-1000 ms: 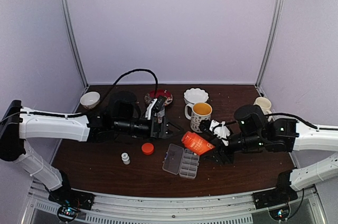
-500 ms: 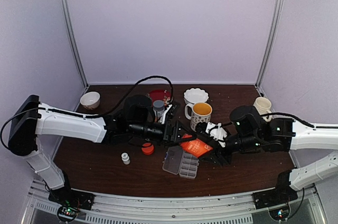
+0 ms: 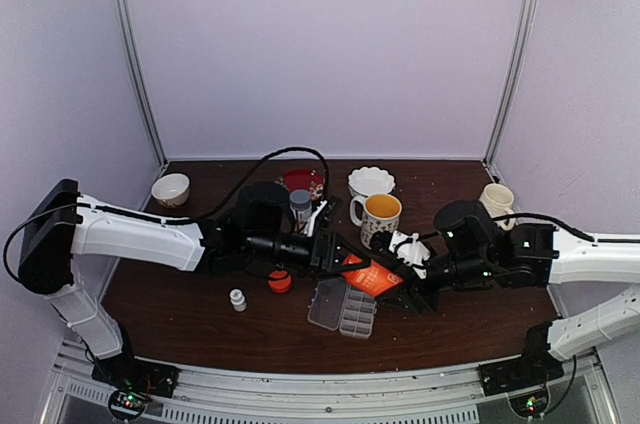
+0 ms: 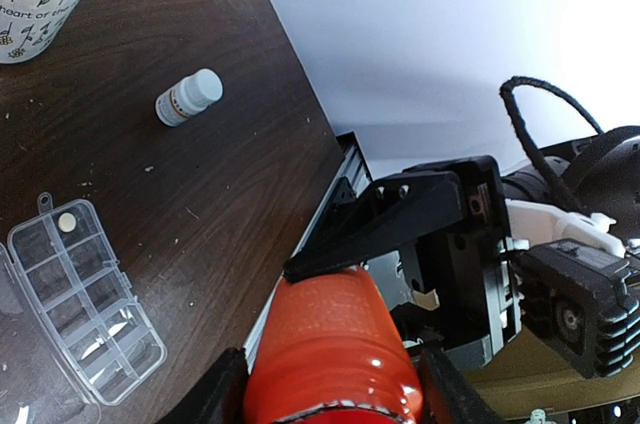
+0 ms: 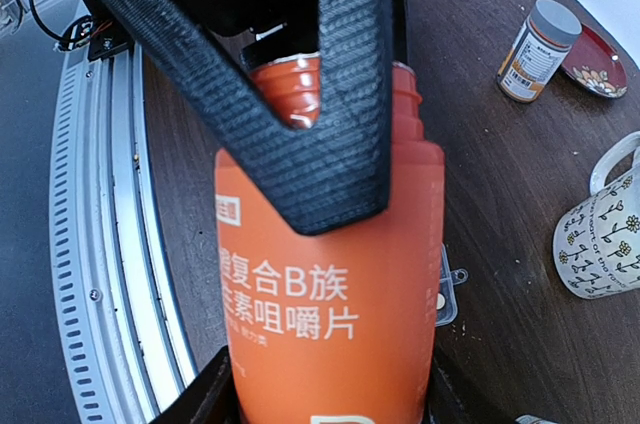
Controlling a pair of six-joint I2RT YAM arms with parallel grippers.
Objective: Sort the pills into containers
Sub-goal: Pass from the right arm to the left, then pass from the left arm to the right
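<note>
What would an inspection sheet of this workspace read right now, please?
Surface: dark wood table, lightly flecked.
Job's things: clear pill box open, one pill in a corner cell.
Clutter: orange cap, small white bottle, grey-capped bottle, red plate, mug, scalloped bowl, small bowl, cream cup.
Grippers: right gripper and left gripper both clamp the uncapped orange bottle beside the pill box.
Cables: black cable arches over the left arm.
Surroundings: lilac walls, metal posts.

White print on the orange bottle reads "复合B族" over "素咀嚼片" (line starts cut off).
</note>
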